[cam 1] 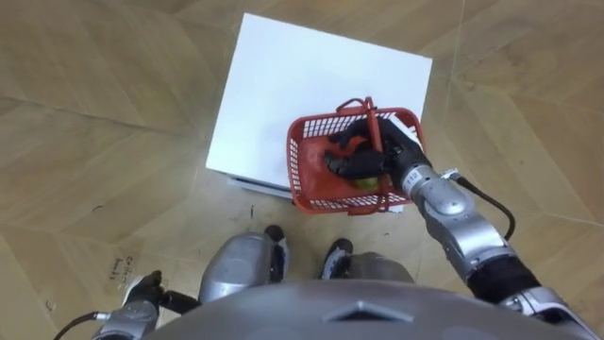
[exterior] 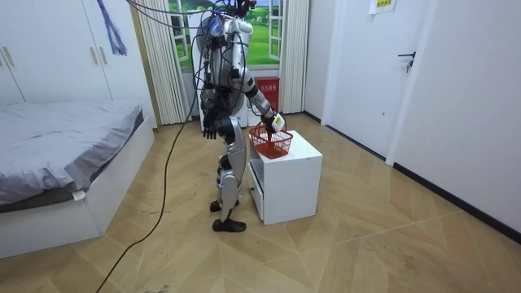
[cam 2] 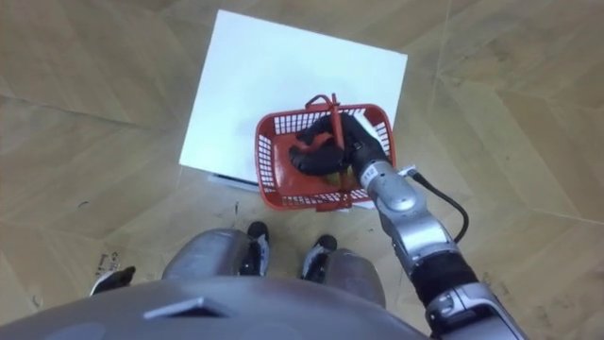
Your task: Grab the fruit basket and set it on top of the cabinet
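The red mesh fruit basket (cam 1: pixel 307 161) is over the near right corner of a white cabinet's top (cam 1: pixel 302 85), jutting a little past the near edge. Whether it rests on the top or hangs just above it I cannot tell. Its red handle (cam 1: pixel 373 118) stands up across the middle. My right hand (cam 1: pixel 396 151) reaches in from the right, its dark fingers down inside the basket beneath that handle. Something greenish (cam 1: pixel 366 176) lies in the basket under the hand. My left hand (cam 1: pixel 142 295) hangs by my side at the lower left, fingers relaxed, holding nothing.
I stand close against the low white cabinet (exterior: pixel 285 175) on a wooden herringbone floor (cam 1: pixel 104 142). In the room view a bed (exterior: pixel 57 155) lies at the left, wardrobes (exterior: pixel 73 49) and a curtained window (exterior: pixel 269 32) behind, and a door (exterior: pixel 366 65) at the right.
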Controlling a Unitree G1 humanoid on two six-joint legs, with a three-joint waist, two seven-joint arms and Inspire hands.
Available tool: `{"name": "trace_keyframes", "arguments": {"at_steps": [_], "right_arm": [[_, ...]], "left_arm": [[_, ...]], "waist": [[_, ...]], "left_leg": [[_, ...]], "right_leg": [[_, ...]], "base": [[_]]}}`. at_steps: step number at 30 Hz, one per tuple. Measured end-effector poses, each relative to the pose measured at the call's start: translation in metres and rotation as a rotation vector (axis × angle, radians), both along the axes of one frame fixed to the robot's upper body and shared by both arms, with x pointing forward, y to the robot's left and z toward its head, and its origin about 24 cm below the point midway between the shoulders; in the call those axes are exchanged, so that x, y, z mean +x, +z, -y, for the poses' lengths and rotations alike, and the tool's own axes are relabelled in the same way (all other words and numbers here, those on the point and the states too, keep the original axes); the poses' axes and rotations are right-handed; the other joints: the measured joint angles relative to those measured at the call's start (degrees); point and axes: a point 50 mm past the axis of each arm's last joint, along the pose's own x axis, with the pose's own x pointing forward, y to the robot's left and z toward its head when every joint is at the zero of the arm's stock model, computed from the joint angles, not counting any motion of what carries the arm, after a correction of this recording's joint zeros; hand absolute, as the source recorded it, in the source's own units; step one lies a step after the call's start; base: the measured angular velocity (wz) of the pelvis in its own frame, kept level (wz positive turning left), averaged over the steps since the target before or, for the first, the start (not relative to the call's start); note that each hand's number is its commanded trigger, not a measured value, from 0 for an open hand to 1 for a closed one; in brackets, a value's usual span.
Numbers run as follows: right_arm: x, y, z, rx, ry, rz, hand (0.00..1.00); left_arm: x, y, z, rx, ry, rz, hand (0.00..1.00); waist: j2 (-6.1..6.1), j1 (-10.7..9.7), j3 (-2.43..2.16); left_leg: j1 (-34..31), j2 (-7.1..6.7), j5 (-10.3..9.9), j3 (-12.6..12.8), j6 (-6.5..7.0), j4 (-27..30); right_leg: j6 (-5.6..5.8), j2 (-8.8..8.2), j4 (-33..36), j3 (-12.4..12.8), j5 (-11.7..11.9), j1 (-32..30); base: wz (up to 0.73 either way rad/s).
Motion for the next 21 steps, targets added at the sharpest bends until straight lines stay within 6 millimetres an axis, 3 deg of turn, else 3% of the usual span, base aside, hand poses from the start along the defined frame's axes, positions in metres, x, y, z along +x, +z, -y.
{"name": "trace_keyframes", "arguments": {"at_steps": [21], "right_arm": [[-0.0044, -0.0049, 0.0023, 0.026, -0.037, -0.023, 0.00]], "left_arm": [[0.0045, 0.0002, 0.0023, -0.009, -0.021, 0.013, 0.00]], "waist": [[-0.01, -0.1, -0.08]], "left_leg": [[-0.6, 0.24, 0.0, -0.5, -0.05, 0.7]], "right_leg": [[-0.60, 0.13, 0.0, -0.8, 0.4, 0.0]], "base": [[0.02]]}}
